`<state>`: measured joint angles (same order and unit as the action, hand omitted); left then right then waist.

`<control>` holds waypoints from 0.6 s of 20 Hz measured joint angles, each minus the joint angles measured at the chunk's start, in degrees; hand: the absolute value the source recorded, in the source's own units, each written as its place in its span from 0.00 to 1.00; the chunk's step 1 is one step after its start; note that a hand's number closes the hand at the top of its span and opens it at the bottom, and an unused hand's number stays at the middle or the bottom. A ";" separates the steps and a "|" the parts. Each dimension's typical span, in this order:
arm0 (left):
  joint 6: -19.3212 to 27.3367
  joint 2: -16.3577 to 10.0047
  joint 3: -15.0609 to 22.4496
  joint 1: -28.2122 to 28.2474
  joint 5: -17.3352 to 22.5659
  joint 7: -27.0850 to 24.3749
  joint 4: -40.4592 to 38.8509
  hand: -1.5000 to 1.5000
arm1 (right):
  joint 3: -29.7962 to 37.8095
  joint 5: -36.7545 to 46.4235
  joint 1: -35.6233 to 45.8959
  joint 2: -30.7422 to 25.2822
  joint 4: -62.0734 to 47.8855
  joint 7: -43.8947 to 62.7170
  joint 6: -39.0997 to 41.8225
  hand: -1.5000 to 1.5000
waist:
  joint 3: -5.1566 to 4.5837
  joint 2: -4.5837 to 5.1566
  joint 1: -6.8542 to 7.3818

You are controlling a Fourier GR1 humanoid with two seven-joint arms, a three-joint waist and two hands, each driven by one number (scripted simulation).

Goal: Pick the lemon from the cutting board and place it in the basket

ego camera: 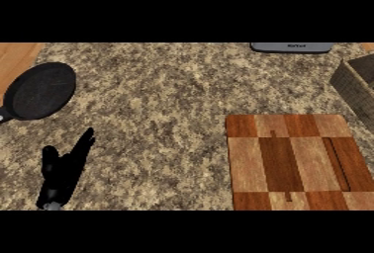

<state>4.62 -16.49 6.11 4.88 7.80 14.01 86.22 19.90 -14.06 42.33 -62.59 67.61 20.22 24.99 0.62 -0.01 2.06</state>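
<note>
Lowest of all, at about 7 o'clock, the left hand comes up from the view's lower edge over the speckled granite table.

At 10 o'clock a black frying pan lies flat on the table, its dark handle running off the left edge. It is well apart from the hand. At 1 o'clock, against the top edge, shows the lower rim of a grey appliance with a small label I cannot read. At 3 o'clock the woven basket is cut by the right edge, so only its near corner and one brown wall are seen. The cutting board fills the 4 to 5 o'clock area. It is a rectangle of light and dark wood blocks, its top right corner just beside the basket's wall and its lower end at the view's edge. Bare granite lies between the hand and the board.

The left hand is black, with fingers held straight and together, pointing toward 1 o'clock. The thumb stands apart on its 9 o'clock side. It is open and holds nothing. The right hand does not show.

The lemon is not visible anywhere, and only wood grain shows on the board's top.
</note>
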 measured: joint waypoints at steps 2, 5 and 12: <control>-0.39 0.16 -0.07 -0.13 0.03 -0.45 -0.44 0.50 | -0.34 -0.48 1.62 1.87 -2.96 0.19 -0.71 1.00 | 0.06 -0.03 0.05; -0.53 0.12 -0.19 -0.02 -0.35 -0.79 -0.25 0.50 | -0.69 0.50 2.84 3.56 -8.46 -2.75 -0.76 1.00 | 0.05 0.07 0.17; -0.28 0.73 -0.44 0.32 -1.14 -0.81 -0.16 0.50 | -1.83 3.77 5.48 5.77 -17.83 -9.57 -0.68 1.00 | 0.12 -0.05 -0.14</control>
<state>4.33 -15.76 5.67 5.20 6.66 13.20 86.06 18.07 -10.29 47.81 -56.82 49.77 10.65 24.31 0.74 -0.05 1.92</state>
